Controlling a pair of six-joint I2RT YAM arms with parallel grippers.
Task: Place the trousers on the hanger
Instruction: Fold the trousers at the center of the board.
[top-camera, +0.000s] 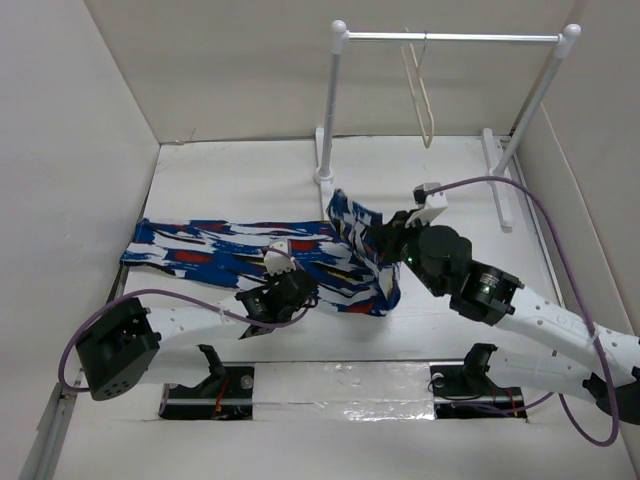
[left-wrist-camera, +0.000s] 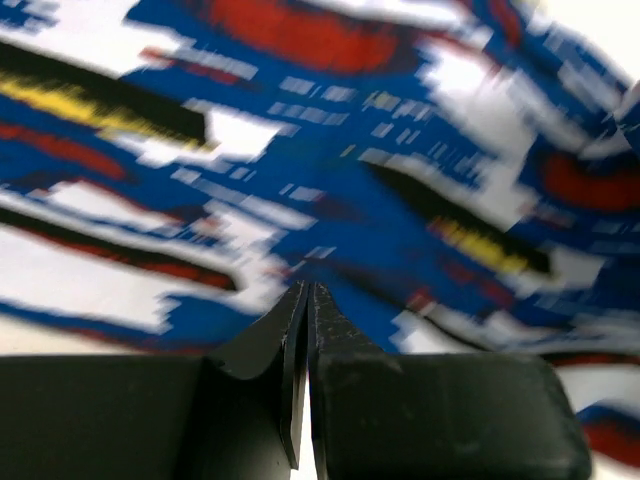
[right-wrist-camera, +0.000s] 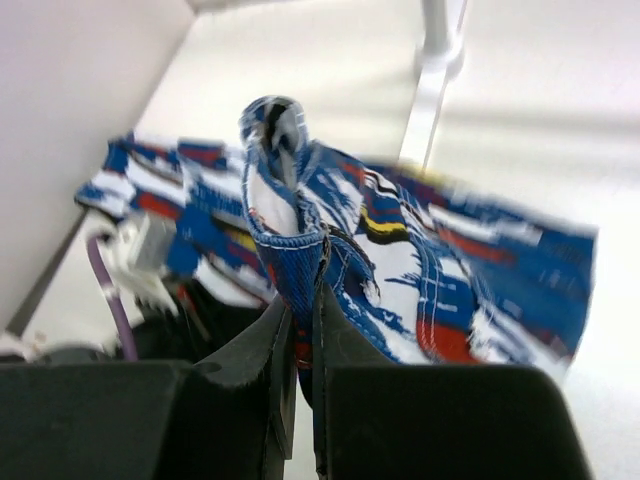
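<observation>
The blue trousers (top-camera: 220, 245) with white, red, black and yellow streaks lie flat across the middle left of the table. Their right end is pulled up into a fold. My right gripper (top-camera: 388, 240) is shut on that raised hem, and the right wrist view shows the fabric (right-wrist-camera: 400, 270) pinched between its jaws (right-wrist-camera: 305, 300). My left gripper (top-camera: 278, 268) sits low over the trousers' near edge. In the left wrist view its jaws (left-wrist-camera: 305, 292) are shut with nothing between them, and the blurred fabric (left-wrist-camera: 350, 150) lies just beyond. The cream-white hanger (top-camera: 420, 95) hangs on the rail at the back.
A tall white two-post rail stand (top-camera: 450, 37) rises at the back, with its feet (top-camera: 323, 160) on the table. White walls close in the left, the back and the right. Purple cables (top-camera: 500, 185) loop from both arms.
</observation>
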